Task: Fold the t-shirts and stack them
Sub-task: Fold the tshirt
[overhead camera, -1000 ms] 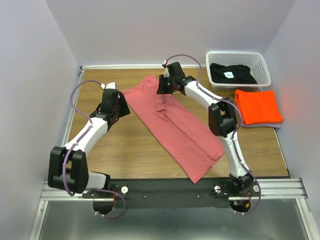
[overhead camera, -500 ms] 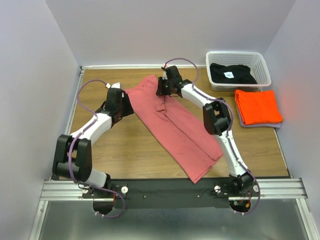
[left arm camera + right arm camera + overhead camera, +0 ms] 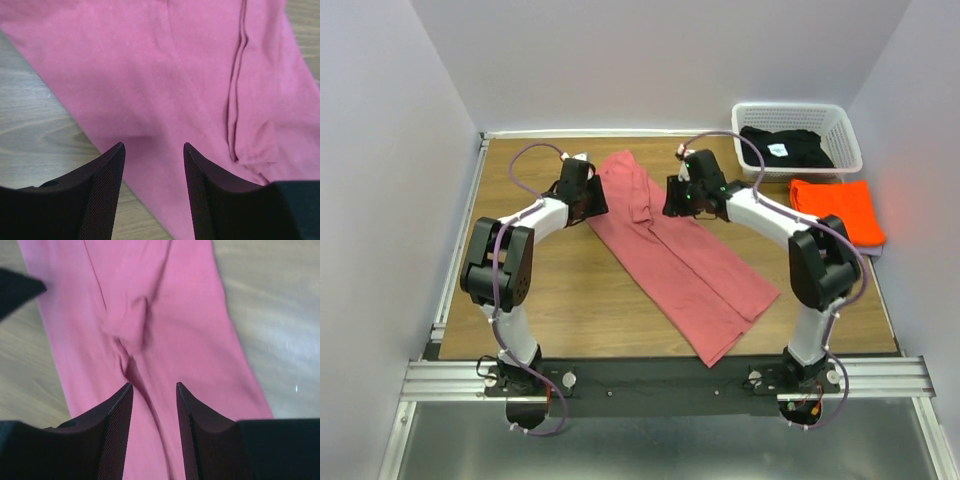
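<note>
The dusty pink-red t-shirt point(image 3: 690, 270) lies as a long strip running diagonally from far left to near right across the wooden table. My left gripper point(image 3: 594, 200) hovers open over the strip's left edge point(image 3: 150, 75) with nothing between its fingers. My right gripper point(image 3: 672, 198) is open above the strip's right side near a small bunched fold point(image 3: 131, 325), also holding nothing. At the right, the bright orange t-shirt point(image 3: 835, 212) lies folded. The black t-shirt point(image 3: 780, 148) with a white label sits in the basket.
A white lattice basket point(image 3: 798, 106) stands at the far right corner. A grey layer point(image 3: 832, 250) shows under the orange shirt. Walls close in on the left, back and right. Bare wood point(image 3: 550, 290) lies left of the strip.
My left arm has swung far and right, up to the strip's left edge. My right gripper has moved right and nearer, off the strip's far end, and its jaws have widened.
</note>
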Controlling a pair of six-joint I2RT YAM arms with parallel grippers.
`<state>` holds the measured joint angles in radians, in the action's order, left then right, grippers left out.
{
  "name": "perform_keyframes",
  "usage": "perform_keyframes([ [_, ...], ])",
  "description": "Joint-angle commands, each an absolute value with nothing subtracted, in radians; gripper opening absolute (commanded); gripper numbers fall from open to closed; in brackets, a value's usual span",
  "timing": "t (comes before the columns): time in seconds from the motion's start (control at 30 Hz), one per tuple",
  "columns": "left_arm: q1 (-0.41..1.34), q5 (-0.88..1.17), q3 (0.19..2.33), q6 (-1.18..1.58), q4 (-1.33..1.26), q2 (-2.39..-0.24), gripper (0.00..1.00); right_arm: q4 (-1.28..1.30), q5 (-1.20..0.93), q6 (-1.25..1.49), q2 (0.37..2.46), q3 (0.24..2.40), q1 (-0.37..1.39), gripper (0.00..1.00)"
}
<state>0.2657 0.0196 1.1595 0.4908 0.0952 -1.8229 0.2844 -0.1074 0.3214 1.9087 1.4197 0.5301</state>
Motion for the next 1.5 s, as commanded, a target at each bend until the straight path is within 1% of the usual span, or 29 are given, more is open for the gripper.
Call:
perform_keyframes([
  [0.0, 0.279, 0.037, 1.201, 0.491, 0.107, -1.864, 0.58, 0.316, -0.06, 0.37, 1.774, 1.149, 0.529, 0.48],
  [0.1, 0.284, 0.028, 1.212, 0.488, 0.113, -1.887, 0.58, 0.354, -0.075, 0.414, 1.669, 1.013, 0.528, 0.5],
  [0.3, 0.284, 0.024, 1.249, 0.479, 0.136, -1.951, 0.58, 0.451, -0.087, 0.451, 1.553, 0.87, 0.531, 0.52],
  [0.43, 0.29, 0.025, 1.316, 0.465, 0.173, -1.999, 0.58, 0.511, -0.133, 0.454, 1.539, 0.838, 0.546, 0.53],
  [0.53, 0.296, 0.041, 1.409, 0.456, 0.219, -2.074, 0.58, 0.526, -0.214, 0.465, 1.552, 0.798, 0.616, 0.52],
  [0.6, 0.302, 0.048, 1.454, 0.453, 0.256, -2.104, 0.58, 0.525, -0.236, 0.474, 1.568, 0.798, 0.667, 0.52],
  [0.63, 0.305, 0.051, 1.477, 0.449, 0.267, -2.118, 0.58, 0.525, -0.247, 0.476, 1.58, 0.805, 0.719, 0.52],
  [0.83, 0.357, 0.063, 1.69, 0.425, 0.36, -2.242, 0.58, 0.511, -0.446, 0.44, 1.701, 0.897, 0.85, 0.52],
  [1.03, 0.439, 0.081, 1.759, 0.39, 0.379, -2.283, 0.58, 0.495, -0.463, 0.442, 1.759, 0.998, 0.9, 0.52],
  [1.1, 0.443, 0.084, 1.766, 0.391, 0.359, -2.267, 0.58, 0.497, -0.439, 0.445, 1.749, 1.026, 0.902, 0.52],
  [1.23, 0.442, 0.039, 1.744, 0.391, 0.295, -2.159, 0.58, 0.518, -0.302, 0.44, 1.687, 1.112, 0.885, 0.52],
  [1.4, 0.402, -0.067, 1.718, 0.414, 0.281, -1.979, 0.58, 0.563, -0.19, 0.422, 1.644, 1.233, 0.72, 0.51],
  [1.47, 0.374, -0.112, 1.651, 0.439, 0.269, -1.881, 0.58, 0.566, -0.138, 0.413, 1.654, 1.27, 0.64, 0.5],
])
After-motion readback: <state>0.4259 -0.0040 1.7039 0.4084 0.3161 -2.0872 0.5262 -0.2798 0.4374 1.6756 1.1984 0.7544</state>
